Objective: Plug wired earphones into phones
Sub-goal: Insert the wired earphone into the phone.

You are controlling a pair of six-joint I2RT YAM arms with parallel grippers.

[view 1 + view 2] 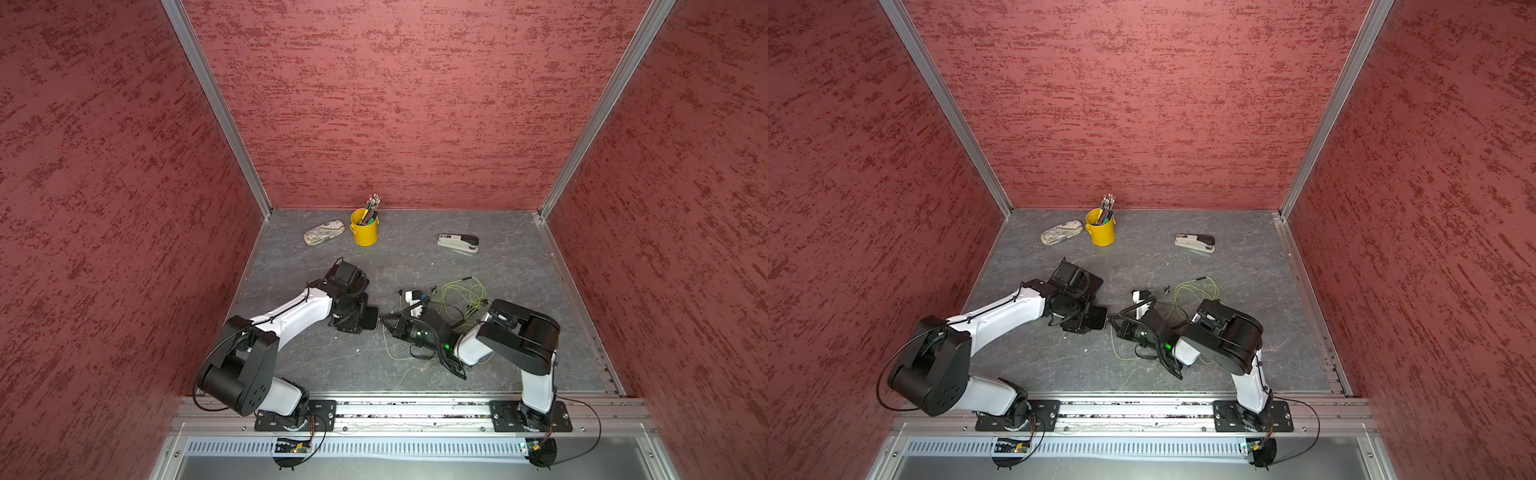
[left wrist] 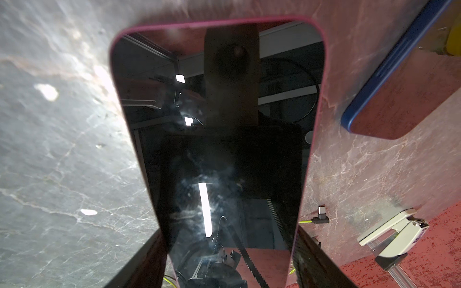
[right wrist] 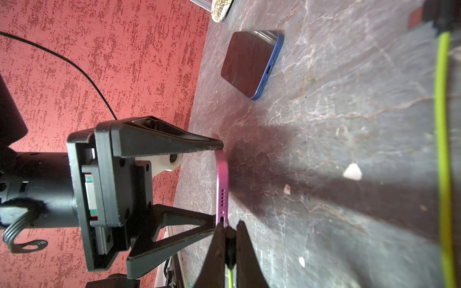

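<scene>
The right hand (image 3: 230,228) pinches the plug (image 3: 230,246), seemingly against the phone (image 3: 221,179).

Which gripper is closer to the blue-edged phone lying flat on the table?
Left. The left gripper, clamped across the pink-edged phone, sits beside the blue-edged phone without touching. The right gripper, pinching the plug by that phone's port end, is farther off.

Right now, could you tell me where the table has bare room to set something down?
Bare: the back stretch between the yellow pencil cup and the stapler, and the back right corner past the stapler. Crowded: the middle, where the left gripper and right gripper meet at the pink phone, beside the tangled green cables.
</scene>
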